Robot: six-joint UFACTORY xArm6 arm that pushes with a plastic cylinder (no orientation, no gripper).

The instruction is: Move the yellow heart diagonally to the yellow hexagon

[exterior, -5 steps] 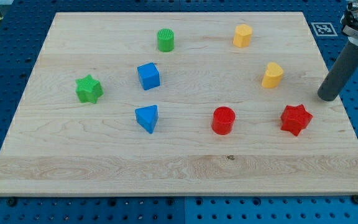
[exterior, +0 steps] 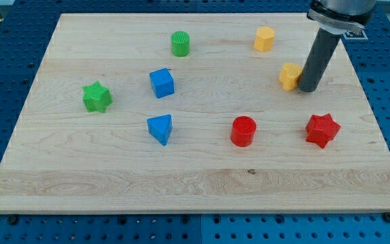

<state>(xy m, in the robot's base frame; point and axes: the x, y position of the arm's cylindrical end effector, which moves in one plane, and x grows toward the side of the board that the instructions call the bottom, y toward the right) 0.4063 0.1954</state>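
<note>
Yellow heart [exterior: 289,76] against my tip [exterior: 307,89]

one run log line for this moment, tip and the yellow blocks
my tip | against the view's right side of yellow heart | yellow hexagon above-left, apart | heart not yet at hexagon

A straight dark grey rod [exterior: 315,57] hangs from a black-and-silver collar [exterior: 337,15].
</note>
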